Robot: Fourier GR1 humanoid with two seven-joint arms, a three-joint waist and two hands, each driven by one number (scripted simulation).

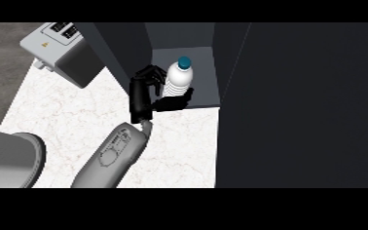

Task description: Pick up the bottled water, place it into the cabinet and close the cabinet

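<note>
The left hand [147, 90] has its fingers clamped round the upright bottled water [179, 78]; it stands inside the open cabinet [205, 68], just right of the palm.

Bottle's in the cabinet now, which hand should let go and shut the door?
Probably the left hand: its fingers are curled round the bottle inside the open cabinet, so it's already at the opening. The right hand isn't in view.
</note>
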